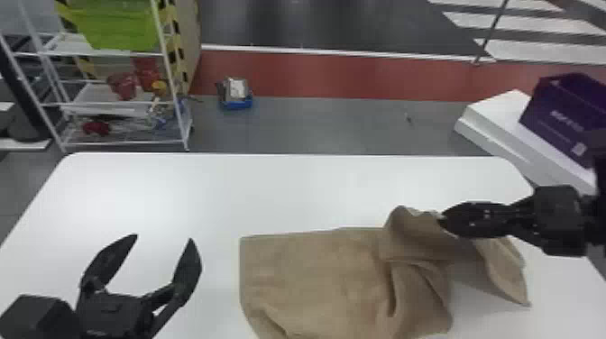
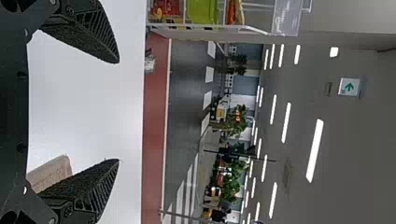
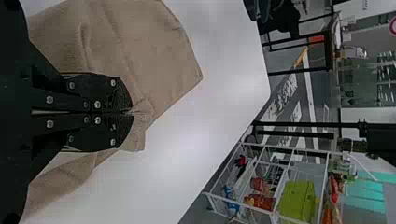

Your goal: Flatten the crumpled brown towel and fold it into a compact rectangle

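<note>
The brown towel (image 1: 311,279) lies on the white table, fairly flat on its left part and bunched with loose folds on its right. My right gripper (image 1: 444,219) is above the towel's far right part, pinching cloth. In the right wrist view, that gripper (image 3: 130,113) is shut on the brown towel (image 3: 163,60), whose corner spreads beside the fingers. Left of the towel, my left gripper (image 1: 163,238) stands open and holds nothing. The left wrist view has the same gripper (image 2: 117,112) with a bit of towel (image 2: 51,173) beyond one finger.
The white table (image 1: 180,189) extends under everything. Past its far edge at the left stands a wire rack (image 1: 121,106) with a green bin (image 1: 117,25). A purple box (image 1: 566,117) sits on a white surface (image 1: 500,119) off the table's far right corner.
</note>
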Motion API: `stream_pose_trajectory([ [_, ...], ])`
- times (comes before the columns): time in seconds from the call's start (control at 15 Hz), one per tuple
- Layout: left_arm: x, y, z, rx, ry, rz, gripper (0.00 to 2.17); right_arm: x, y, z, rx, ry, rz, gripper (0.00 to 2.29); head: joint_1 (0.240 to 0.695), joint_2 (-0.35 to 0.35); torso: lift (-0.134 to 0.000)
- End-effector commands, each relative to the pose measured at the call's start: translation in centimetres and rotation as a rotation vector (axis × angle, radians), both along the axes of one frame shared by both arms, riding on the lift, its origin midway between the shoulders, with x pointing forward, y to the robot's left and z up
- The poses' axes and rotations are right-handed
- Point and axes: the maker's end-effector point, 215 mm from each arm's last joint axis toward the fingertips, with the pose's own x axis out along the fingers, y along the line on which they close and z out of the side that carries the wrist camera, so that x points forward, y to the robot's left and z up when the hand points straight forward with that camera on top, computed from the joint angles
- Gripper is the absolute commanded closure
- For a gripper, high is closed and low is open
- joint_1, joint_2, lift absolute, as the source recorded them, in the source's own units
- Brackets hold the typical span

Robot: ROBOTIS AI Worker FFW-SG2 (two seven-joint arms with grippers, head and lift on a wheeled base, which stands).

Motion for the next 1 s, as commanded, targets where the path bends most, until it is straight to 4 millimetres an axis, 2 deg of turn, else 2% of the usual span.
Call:
stream_pose_trajectory([
  [0.0,0.3,0.0,0.0,-0.002,0.001,0.002,0.14,-2.7,-3.5,1.1,-0.151,-0.143,0.095,1.44,0.695,-0.145,-0.124],
  [0.07,0.5,-0.1,0.0,-0.003,-0.001,0.0,0.14,-3.6,-4.8,1.3,-0.206,-0.197,0.138,1.44,0.695,-0.163,-0.124],
  [0.2,0.8,-0.2,-0.5,-0.004,0.008,-0.002,0.14,-5.2,-5.5,1.4,-0.268,-0.273,0.213,1.44,0.695,-0.203,-0.124],
  [0.27,0.9,-0.2,-0.6,-0.004,0.011,-0.002,0.14,-5.9,-5.6,0.6,-0.301,-0.27,0.243,1.44,0.695,-0.228,-0.124],
  [0.47,1.0,-0.2,-0.5,-0.004,0.008,-0.002,0.14,-7.0,-6.6,-2.2,-0.394,-0.229,0.301,1.44,0.695,-0.247,-0.124],
  [0.6,1.0,0.2,-0.7,-0.004,0.011,0.006,0.14,-9.1,-6.5,-4.6,-0.446,-0.195,0.374,1.44,0.695,-0.258,-0.124],
  [0.73,1.1,0.6,-0.8,-0.003,0.013,0.011,0.14,-11.6,-6.6,-6.2,-0.473,-0.161,0.447,1.44,0.695,-0.265,-0.124],
  [0.87,1.2,0.9,-1.2,-0.006,0.019,0.015,0.14,-13.6,-8.6,-7.6,-0.519,-0.107,0.471,1.44,0.695,-0.266,-0.124],
  [0.93,1.4,0.9,-1.5,-0.007,0.022,0.014,0.14,-14.2,-9.8,-7.5,-0.539,-0.109,0.477,1.44,0.695,-0.272,-0.124],
])
